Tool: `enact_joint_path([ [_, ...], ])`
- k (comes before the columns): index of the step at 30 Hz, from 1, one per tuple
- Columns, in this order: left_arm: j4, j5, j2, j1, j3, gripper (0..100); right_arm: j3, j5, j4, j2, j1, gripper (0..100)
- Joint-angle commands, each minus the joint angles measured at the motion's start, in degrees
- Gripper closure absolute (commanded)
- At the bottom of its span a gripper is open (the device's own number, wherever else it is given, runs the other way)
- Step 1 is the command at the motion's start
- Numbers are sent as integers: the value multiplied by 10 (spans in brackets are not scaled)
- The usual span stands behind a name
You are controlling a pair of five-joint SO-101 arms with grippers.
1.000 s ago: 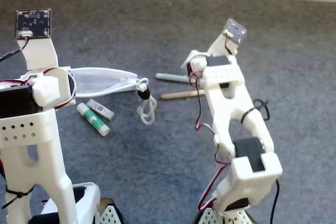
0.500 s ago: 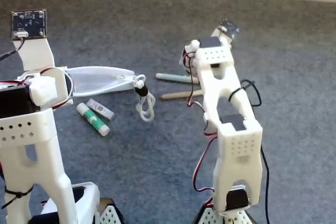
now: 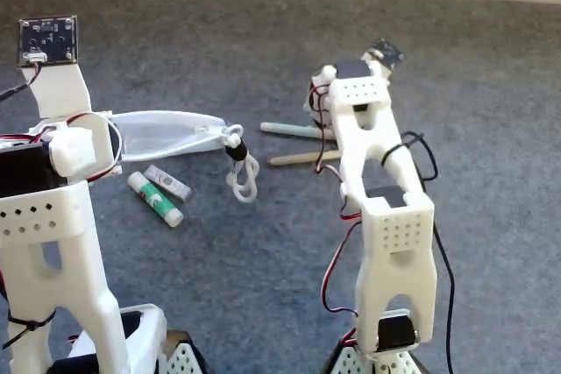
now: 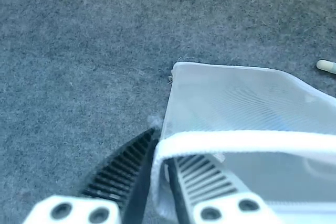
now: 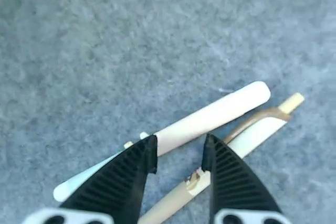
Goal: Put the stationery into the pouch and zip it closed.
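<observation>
**While the left fingers pin the pouch, the right side must take one pen cleanly**

Since the left gripper [image 4: 161, 150] has its fingers clamped on the white rim of the pouch [image 3: 166, 133], the mouth looks parted. That side's job is simply to hold steady, so that the opening faces whatever comes in. Just beside the pouch, toward the arm bases, a green-and-white glue stick [image 3: 156, 199] and a small grey stick [image 3: 167, 182] lie on the tabletop [image 3: 219, 286], neither yet packed. The zip pull [image 3: 243, 177], with its white loops, lies at the end of the pouch that points toward the pens.

Further right, two pens lie close together: a pale green pen [image 5: 231, 106] and a cream pen [image 5: 262, 129] with a clip. The right gripper [image 5: 178, 145] hovers over them with its fingers apart, straddling the pale one near its middle. The cream pen sits just beside one finger, so the likely fault is pinching both pens or knocking the cream one askew. The sound approach is to come straight down, square across the pale pen, and close gently. It should lift clear before swinging toward the pouch.
</observation>
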Motion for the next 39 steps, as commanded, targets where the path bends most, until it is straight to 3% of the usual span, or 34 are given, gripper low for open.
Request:
enact_joint_path([
  [1, -5, 4, 7, -4, 5, 993, -29, -4, -2, -3, 6, 858],
  [15, -4, 4, 7, -5, 6, 993, -59, -4, -27, 40, 25, 858],
  [29, -4, 4, 7, -4, 7, 993, -231, -4, 13, 143, 65, 858],
  [35, -4, 4, 7, -4, 7, 993, -275, -3, 13, 175, 71, 995],
  [39, -4, 4, 7, -4, 7, 993, -280, 12, 31, 175, 71, 994],
])
